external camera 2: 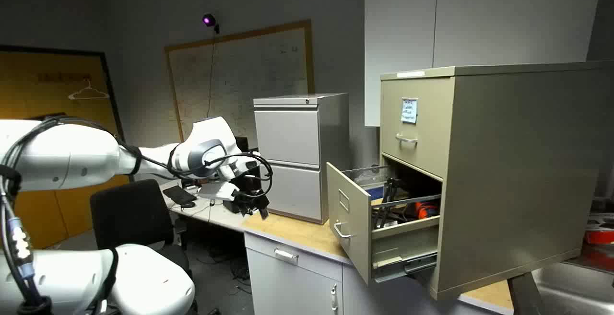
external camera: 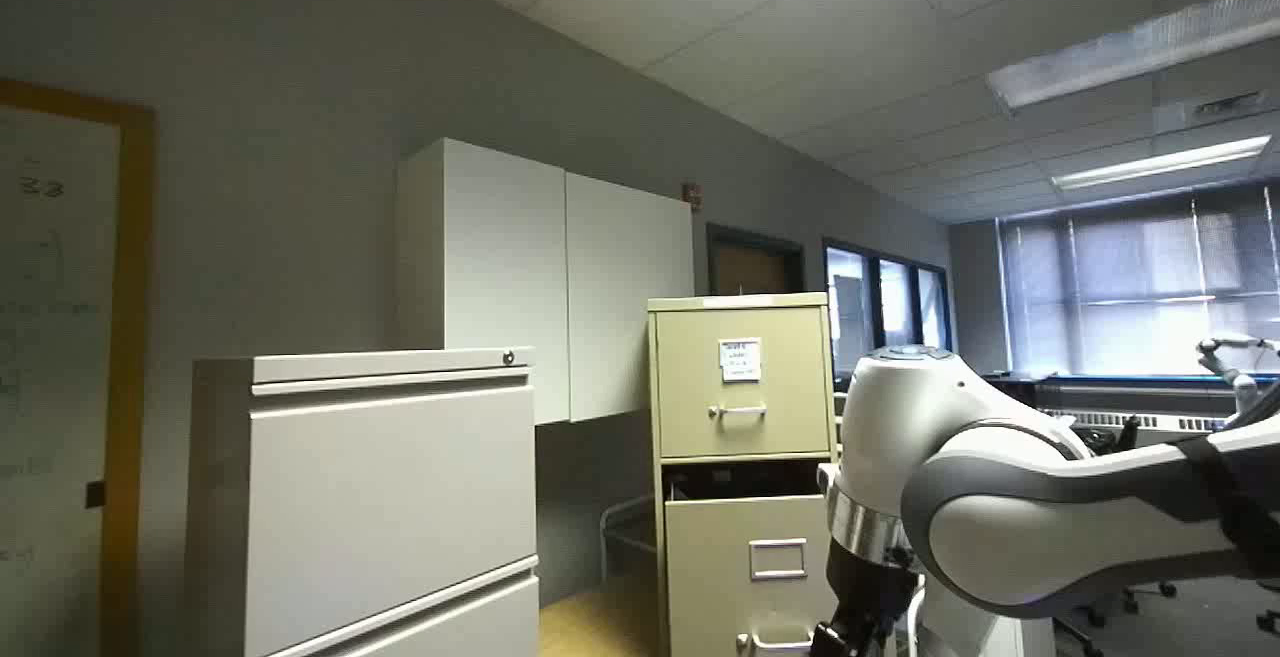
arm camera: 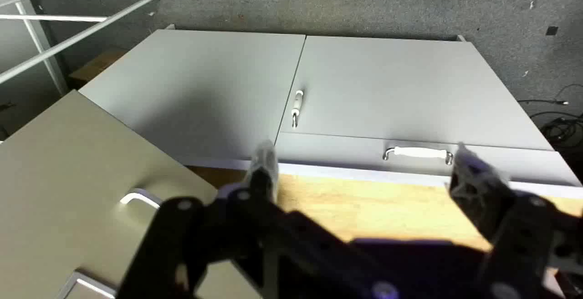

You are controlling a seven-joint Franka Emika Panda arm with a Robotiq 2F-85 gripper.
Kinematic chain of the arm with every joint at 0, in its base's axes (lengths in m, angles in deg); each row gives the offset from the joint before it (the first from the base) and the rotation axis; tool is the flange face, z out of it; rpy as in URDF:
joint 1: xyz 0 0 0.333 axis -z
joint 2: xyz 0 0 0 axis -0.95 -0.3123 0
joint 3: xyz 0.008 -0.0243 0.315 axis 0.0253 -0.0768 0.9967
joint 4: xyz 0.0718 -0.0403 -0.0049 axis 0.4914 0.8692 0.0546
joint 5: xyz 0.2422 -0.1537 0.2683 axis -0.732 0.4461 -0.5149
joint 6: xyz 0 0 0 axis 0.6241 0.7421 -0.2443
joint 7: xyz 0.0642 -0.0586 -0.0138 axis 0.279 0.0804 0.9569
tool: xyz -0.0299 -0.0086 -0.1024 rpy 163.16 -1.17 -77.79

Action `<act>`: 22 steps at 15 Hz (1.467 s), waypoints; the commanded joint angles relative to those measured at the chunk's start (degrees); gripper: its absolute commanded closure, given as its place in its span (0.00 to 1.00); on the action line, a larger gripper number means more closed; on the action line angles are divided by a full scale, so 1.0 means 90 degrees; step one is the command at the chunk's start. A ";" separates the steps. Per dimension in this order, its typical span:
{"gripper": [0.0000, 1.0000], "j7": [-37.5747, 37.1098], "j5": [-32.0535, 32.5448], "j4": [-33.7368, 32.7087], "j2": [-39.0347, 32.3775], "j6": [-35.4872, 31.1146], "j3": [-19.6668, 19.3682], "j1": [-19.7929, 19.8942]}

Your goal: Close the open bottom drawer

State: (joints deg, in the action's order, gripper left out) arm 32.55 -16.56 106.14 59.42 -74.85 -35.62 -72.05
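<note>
The bottom drawer of the narrow beige filing cabinet is pulled well out, with tools and an orange item inside. In an exterior view its front stands below a dark gap. In the wrist view the drawer front is at the lower left, with its metal handle. My gripper is open, its fingers wide apart and nothing between them. In an exterior view the gripper hangs in front of the drawer front, apart from it. In an exterior view the gripper is partly cut off by the lower edge.
The upper beige drawer is shut. A pale grey cabinet stands on the wooden countertop beside the filing cabinet. Grey base cupboards are below the countertop. A black chair stands near the arm.
</note>
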 commanded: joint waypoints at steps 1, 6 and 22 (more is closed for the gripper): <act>0.00 -0.0037 0.0045 -0.0001 -0.0016 0.0048 -0.0041 -0.0047; 0.00 -0.0038 0.0046 0.0026 -0.0089 0.0052 -0.0043 -0.0047; 0.27 -0.0033 0.1044 -0.0593 -0.1408 -0.1160 0.0633 0.0091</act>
State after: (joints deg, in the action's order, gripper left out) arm 32.64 -12.07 103.95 53.80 -80.62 -33.36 -72.24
